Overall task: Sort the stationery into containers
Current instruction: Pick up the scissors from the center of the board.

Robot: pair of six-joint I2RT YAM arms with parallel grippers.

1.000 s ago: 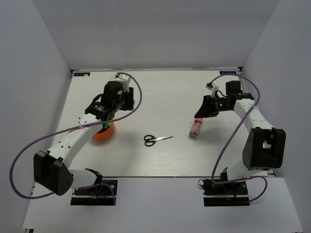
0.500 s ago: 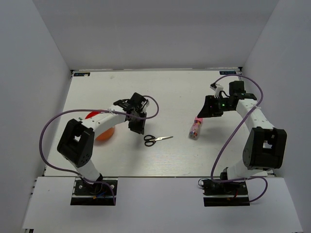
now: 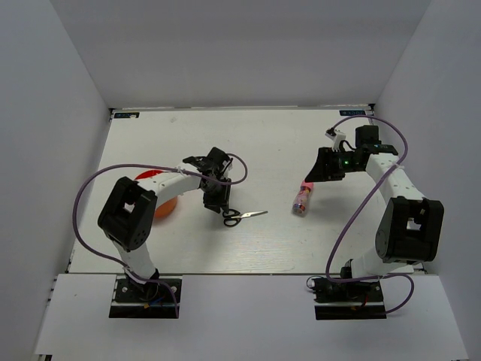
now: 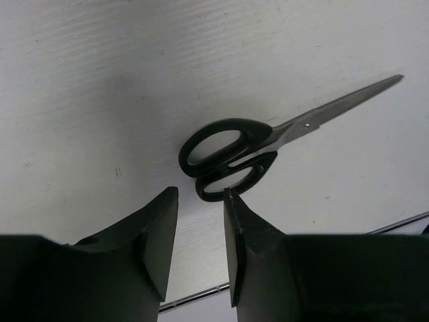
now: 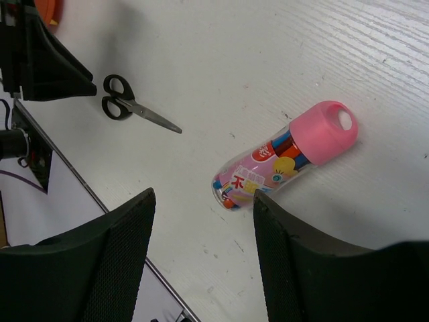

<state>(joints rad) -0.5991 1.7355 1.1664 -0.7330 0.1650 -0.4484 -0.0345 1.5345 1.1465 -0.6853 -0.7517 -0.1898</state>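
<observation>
A white table [image 3: 263,150] stands between plain white walls. The left end effector [image 4: 201,194] is low over the table, its two fingers a little apart with nothing between them. The black scissors [image 4: 268,137] lie flat just in front of its fingertips, handles toward it. An orange cup [image 3: 167,207] is to the left of it, partly hidden by the arm. The right end effector [image 5: 202,194] is wide open, and the pink-capped tube [image 5: 281,161] lies on its side just ahead of it.
</observation>
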